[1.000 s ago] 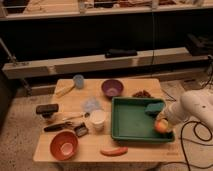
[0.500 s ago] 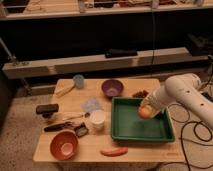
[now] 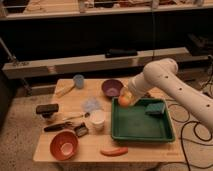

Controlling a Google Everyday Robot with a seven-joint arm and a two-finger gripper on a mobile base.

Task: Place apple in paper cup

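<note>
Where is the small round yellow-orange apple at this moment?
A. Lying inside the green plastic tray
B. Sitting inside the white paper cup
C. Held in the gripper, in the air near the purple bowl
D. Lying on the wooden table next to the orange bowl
C: the small round yellow-orange apple sits in the shut gripper, raised over the left edge of the green plastic tray, beside the purple bowl; the white paper cup holds no apple.

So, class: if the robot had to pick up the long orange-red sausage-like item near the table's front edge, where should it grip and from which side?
Grip the sausage-like item across its narrow middle, coming straight down from above. It lies flat and lengthwise along the table edge, so only its thin width fits between fingers. The gripper is currently shut on the apple, above the green tray.
</note>
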